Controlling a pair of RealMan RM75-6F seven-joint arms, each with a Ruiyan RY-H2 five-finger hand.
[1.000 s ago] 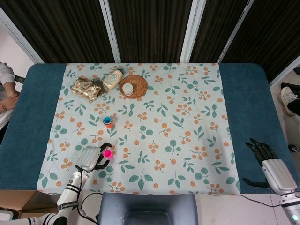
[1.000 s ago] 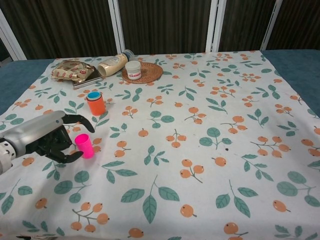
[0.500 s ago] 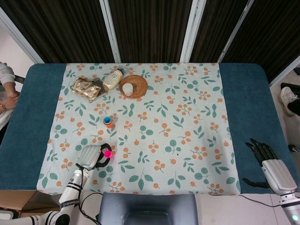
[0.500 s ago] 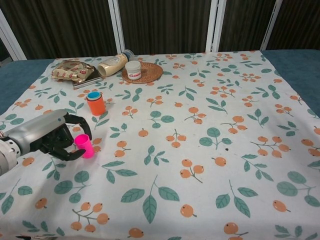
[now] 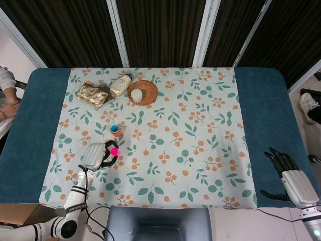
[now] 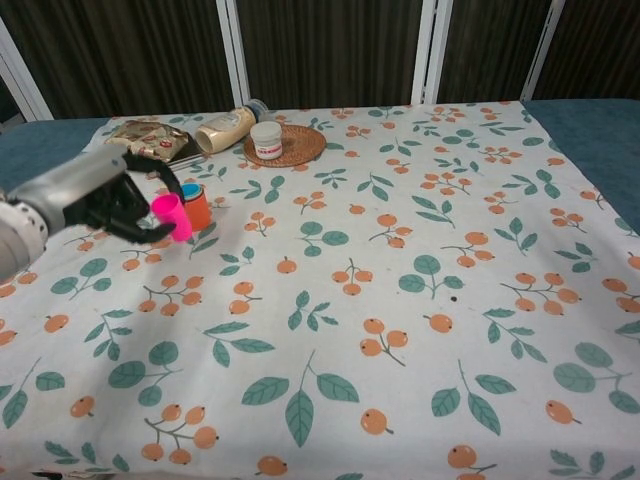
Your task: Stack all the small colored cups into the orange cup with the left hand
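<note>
Evidently light and stiff, the pink cup [image 6: 170, 215] sits clamped sidewall-wise in the left hand [image 6: 118, 198] — slippery plastic, likely — near the orange cup [image 6: 196, 210]; the right hand [image 5: 293, 181] rests with fingers apart

Your left hand [image 6: 105, 200] grips the pink cup [image 6: 170, 217] from the left in the chest view, and that cup hides most of the orange cup [image 6: 198, 213] behind it. The left forearm runs off the left edge there. Your right hand [image 5: 291, 178] shows only in the head view, its wrist cut by the bottom corner, its fingers dark against the tabletop [image 5: 273, 115]
</note>
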